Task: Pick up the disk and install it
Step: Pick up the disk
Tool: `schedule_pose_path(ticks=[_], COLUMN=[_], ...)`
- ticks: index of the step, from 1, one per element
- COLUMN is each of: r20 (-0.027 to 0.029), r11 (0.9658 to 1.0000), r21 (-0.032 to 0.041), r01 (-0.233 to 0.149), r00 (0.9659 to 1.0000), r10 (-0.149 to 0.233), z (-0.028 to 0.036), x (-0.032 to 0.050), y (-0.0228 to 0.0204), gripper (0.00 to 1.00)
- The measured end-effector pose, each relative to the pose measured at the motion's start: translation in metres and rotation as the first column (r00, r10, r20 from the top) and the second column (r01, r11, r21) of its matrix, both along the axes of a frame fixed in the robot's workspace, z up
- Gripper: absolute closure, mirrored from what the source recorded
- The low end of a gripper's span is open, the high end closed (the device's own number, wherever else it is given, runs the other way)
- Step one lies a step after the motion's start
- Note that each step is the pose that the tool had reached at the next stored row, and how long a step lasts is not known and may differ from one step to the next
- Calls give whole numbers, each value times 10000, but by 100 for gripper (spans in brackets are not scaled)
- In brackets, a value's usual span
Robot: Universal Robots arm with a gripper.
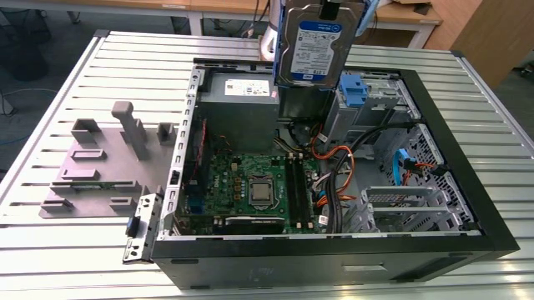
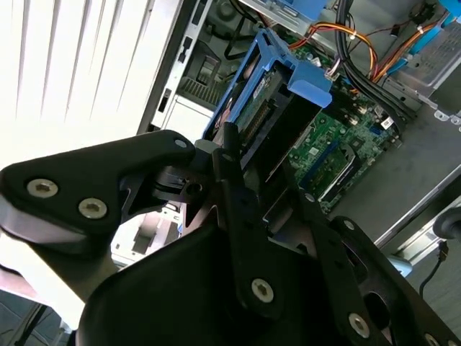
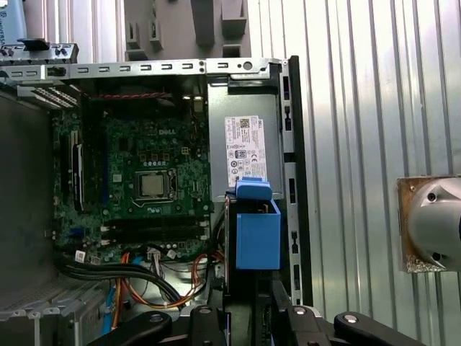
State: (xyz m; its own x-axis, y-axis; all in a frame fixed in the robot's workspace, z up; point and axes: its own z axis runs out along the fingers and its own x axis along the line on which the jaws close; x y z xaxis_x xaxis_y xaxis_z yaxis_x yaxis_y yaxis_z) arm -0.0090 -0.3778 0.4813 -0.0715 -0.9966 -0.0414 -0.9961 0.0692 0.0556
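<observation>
Holding the disk (image 1: 317,44) tight in the gripper (image 2: 257,155), with both fingers (image 2: 232,173) clenched on one end of it. Sticking out past the fingertips, with blue rails down its sides. In the exterior view, standing on end with the label facing out. Hanging high over the open computer (image 1: 326,247), well above the green board (image 1: 254,184). Close to the grey box (image 1: 242,94) with the white sticker and the blue bracket (image 1: 354,90). Not yet in any slot.

Room is left above the motherboard (image 1: 225,181), the disk (image 1: 321,44) held clear; beside it, passage is blocked by cables (image 1: 341,187) and a drive cage (image 1: 409,209).
</observation>
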Motion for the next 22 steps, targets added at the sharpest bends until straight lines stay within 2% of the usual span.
schedule_pose_path(ticks=[22], r20=[0], r11=[9999], r21=[0], r01=[149], r00=[9999], r10=[-149], z=[0], x=[41], y=[-270], gripper=[65])
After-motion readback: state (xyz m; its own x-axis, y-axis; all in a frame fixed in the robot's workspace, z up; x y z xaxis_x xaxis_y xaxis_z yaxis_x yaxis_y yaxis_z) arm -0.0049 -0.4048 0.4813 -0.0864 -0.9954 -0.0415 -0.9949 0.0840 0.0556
